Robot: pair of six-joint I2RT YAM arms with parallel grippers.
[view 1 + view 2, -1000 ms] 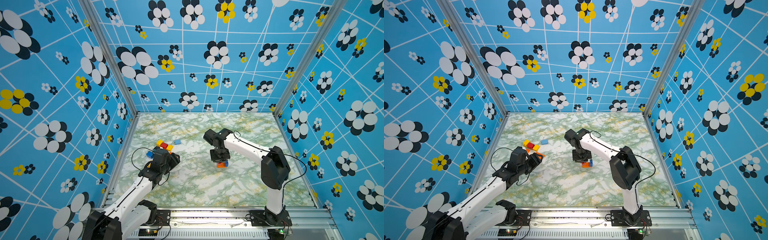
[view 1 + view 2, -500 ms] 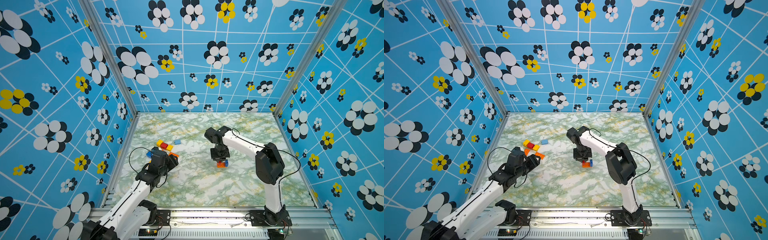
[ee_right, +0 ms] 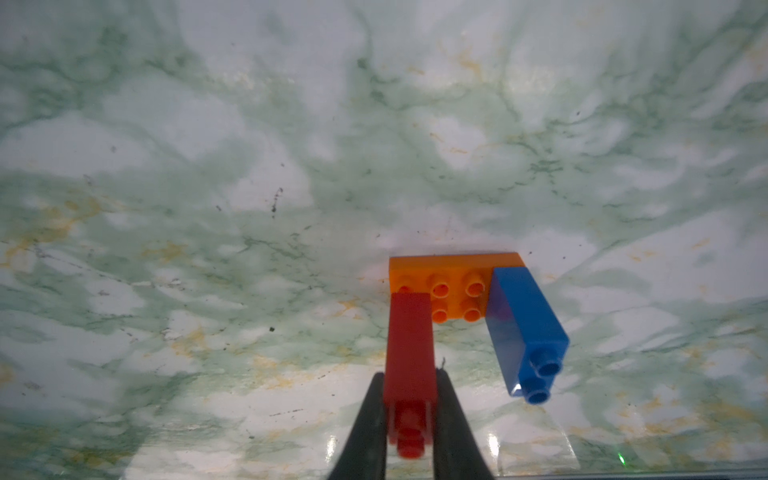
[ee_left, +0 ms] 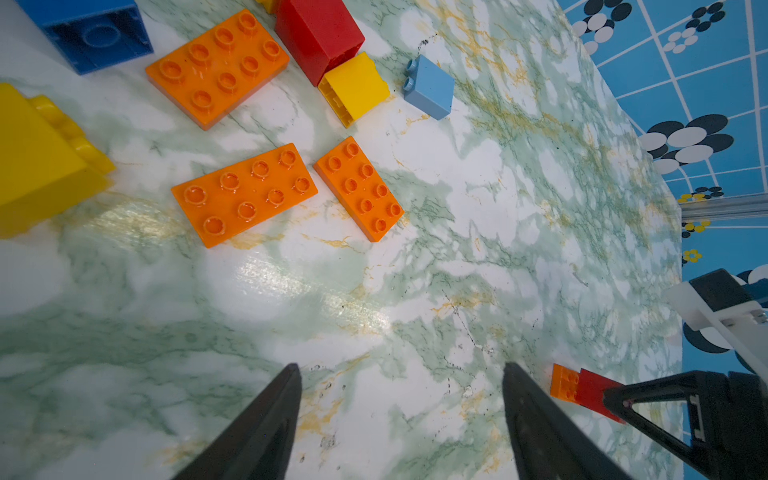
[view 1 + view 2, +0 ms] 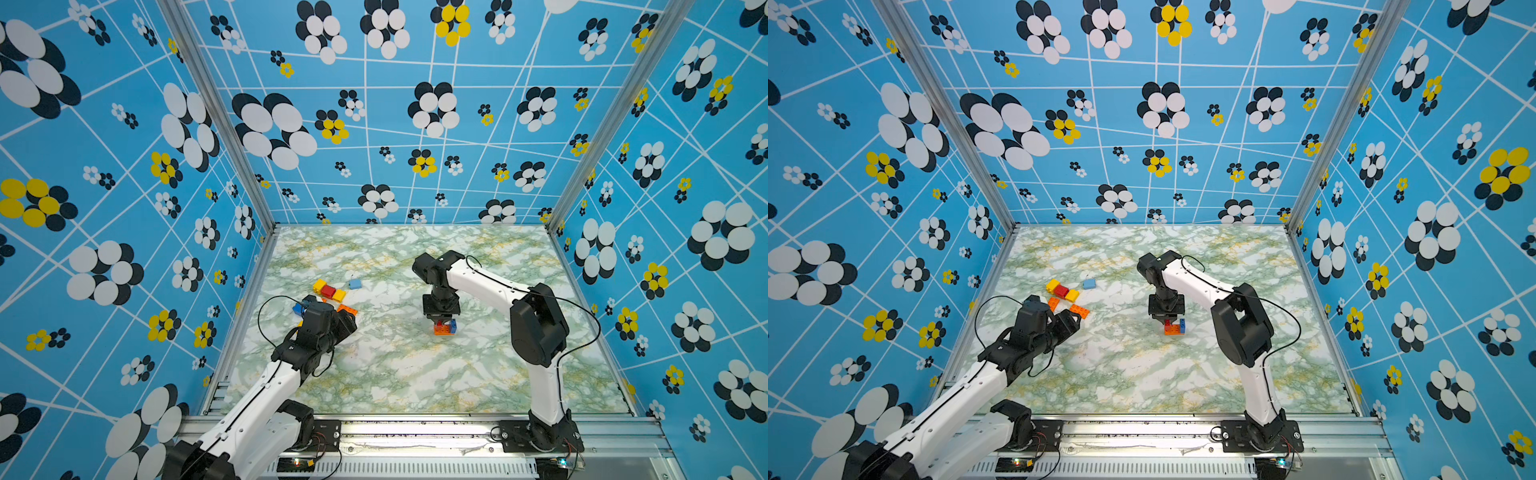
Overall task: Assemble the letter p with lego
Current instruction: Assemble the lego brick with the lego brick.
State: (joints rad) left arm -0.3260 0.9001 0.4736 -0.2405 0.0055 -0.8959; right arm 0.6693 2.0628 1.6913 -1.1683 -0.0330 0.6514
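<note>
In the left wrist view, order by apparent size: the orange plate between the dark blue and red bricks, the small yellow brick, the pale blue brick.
1. orange plate, clearly largest.
2. small yellow brick.
3. pale blue brick, slightly smaller, but farther from the camera, so this pair is unsure.

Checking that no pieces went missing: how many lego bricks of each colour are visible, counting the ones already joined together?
Orange studded plastic bricks: 4
Yellow studded plastic bricks: 3
Red studded plastic bricks: 2
Blue studded plastic bricks: 2
Pale blue studded plastic brick: 1
Total: 12
</note>
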